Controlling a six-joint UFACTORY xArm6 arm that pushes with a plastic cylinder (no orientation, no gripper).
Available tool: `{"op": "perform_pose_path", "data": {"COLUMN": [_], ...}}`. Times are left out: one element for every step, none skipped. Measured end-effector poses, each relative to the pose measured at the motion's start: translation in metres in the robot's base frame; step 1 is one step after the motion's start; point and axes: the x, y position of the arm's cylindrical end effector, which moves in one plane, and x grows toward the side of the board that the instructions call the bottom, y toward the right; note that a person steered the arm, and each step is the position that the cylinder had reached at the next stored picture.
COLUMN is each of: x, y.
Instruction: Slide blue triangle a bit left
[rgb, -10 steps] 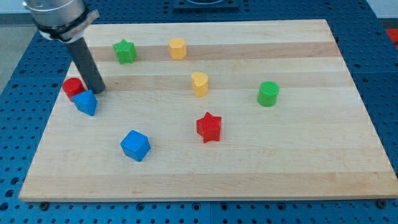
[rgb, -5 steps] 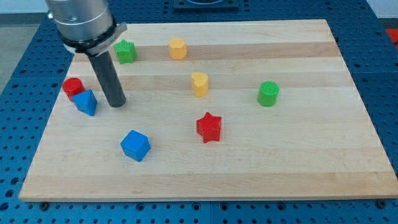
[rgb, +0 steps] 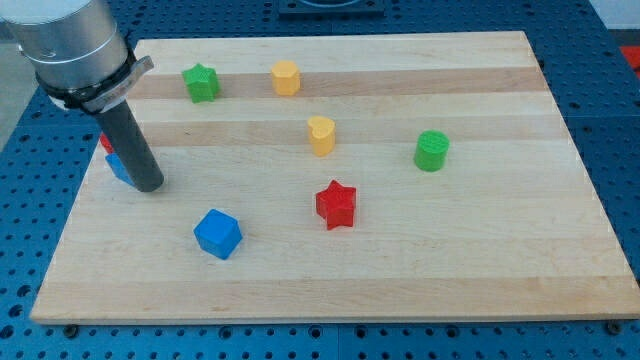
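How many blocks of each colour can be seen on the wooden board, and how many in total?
Blue: 2, the blue triangle, mostly hidden behind the rod, and the blue cube
Red: 2, the red star and a red block, only a sliver showing
Green: 2, the green star and the green cylinder
Yellow: 2, the yellow hexagon block and the yellow heart
Total: 8

Wooden counter (rgb: 420, 260), dark rod's tip (rgb: 147, 187) at left edge, covering most of blue triangle (rgb: 116, 167) and red block (rgb: 104, 142), blue cube (rgb: 218, 233) lower left, red star (rgb: 336, 204) at centre, green cylinder (rgb: 432, 150) right
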Motion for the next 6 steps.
{"op": "perform_pose_path", "data": {"x": [0.0, 0.0, -0.002, -0.007, -0.01, -0.01], "y": [-0.002, -0.003, -0.006, -0.01, -0.011, -0.011]}}
